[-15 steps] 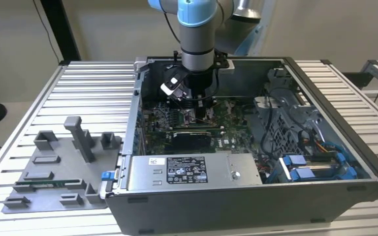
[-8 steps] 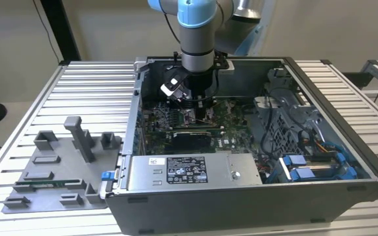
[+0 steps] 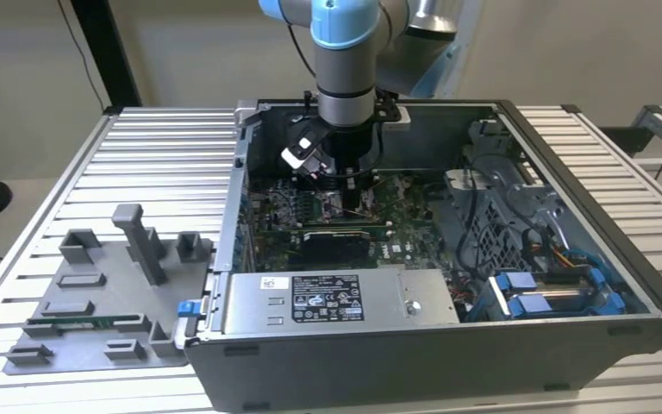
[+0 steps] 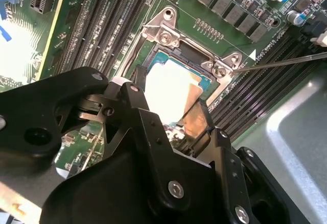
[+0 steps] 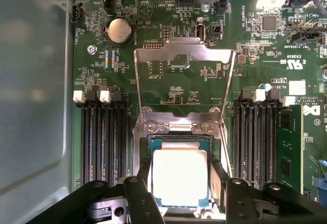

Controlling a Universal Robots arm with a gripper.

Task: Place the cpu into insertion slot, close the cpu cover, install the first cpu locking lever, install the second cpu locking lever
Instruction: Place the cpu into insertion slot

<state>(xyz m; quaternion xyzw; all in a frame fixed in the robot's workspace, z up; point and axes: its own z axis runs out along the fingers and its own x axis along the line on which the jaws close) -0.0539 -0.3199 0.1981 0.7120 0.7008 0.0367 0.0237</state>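
A ribbed metal table point(image 3: 135, 155) stands before a plain beige wall point(image 3: 193, 52).

From high and well back, the exterior view looks down into the open computer case point(image 3: 423, 371) on the slatted table point(image 3: 135, 155). Both wrist views hang close above the motherboard point(image 5: 97, 66) point(image 4: 230, 32), sharing the cpu point(image 5: 180, 175) point(image 4: 171, 89): first straight down, second obliquely.
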